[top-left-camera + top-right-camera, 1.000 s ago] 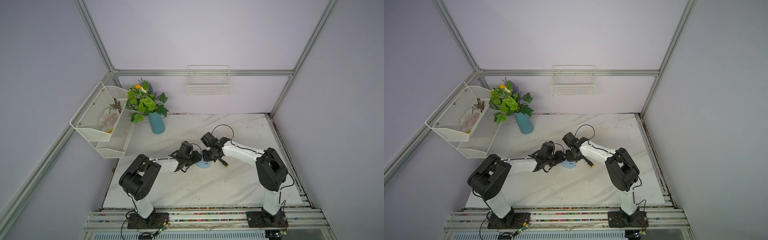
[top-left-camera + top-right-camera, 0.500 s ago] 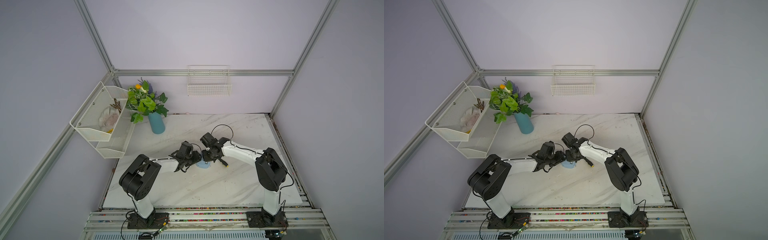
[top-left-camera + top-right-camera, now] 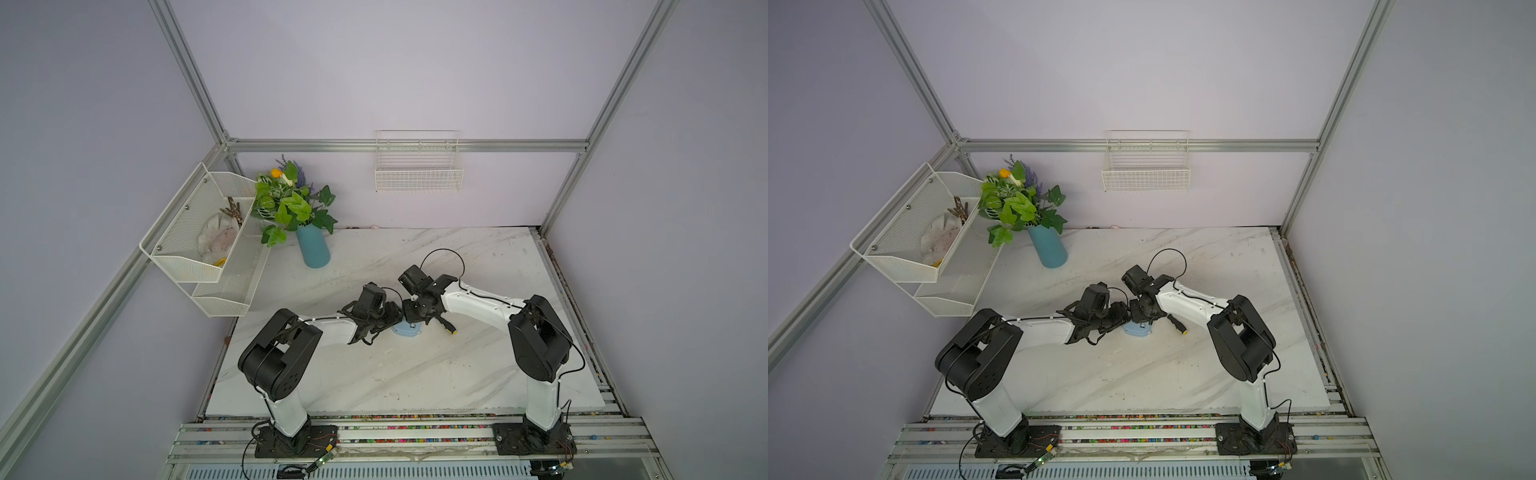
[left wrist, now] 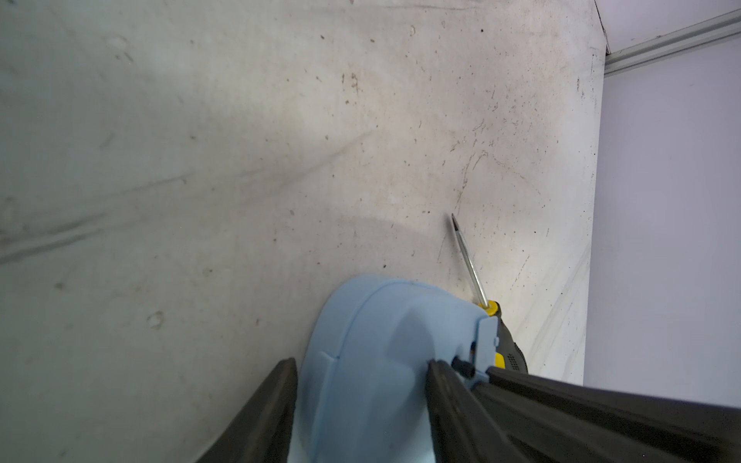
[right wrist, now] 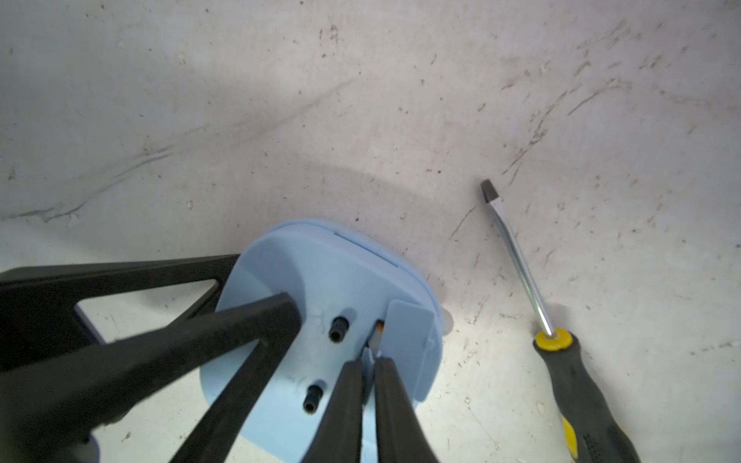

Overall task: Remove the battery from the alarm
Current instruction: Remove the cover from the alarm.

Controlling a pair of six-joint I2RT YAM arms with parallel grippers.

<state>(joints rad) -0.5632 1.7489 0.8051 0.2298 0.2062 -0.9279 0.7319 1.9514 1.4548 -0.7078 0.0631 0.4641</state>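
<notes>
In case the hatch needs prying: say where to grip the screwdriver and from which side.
Grip the screwdriver by its thick black handle, from straight above, jaws across it. It lies flat on the table beside the alarm; the steel shaft is thin and likely slippery.

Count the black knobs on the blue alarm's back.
2 on the alarm's back: one knob beside the left gripper, the other knob beside the right gripper. Grippers may hide more.

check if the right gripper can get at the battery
Probably yes. The alarm lies back up with its cover flipped open, and the right gripper has its tips beside it, where a sliver of battery shows. The left gripper holds the alarm; whether the battery is gripped yet is unclear.
</notes>
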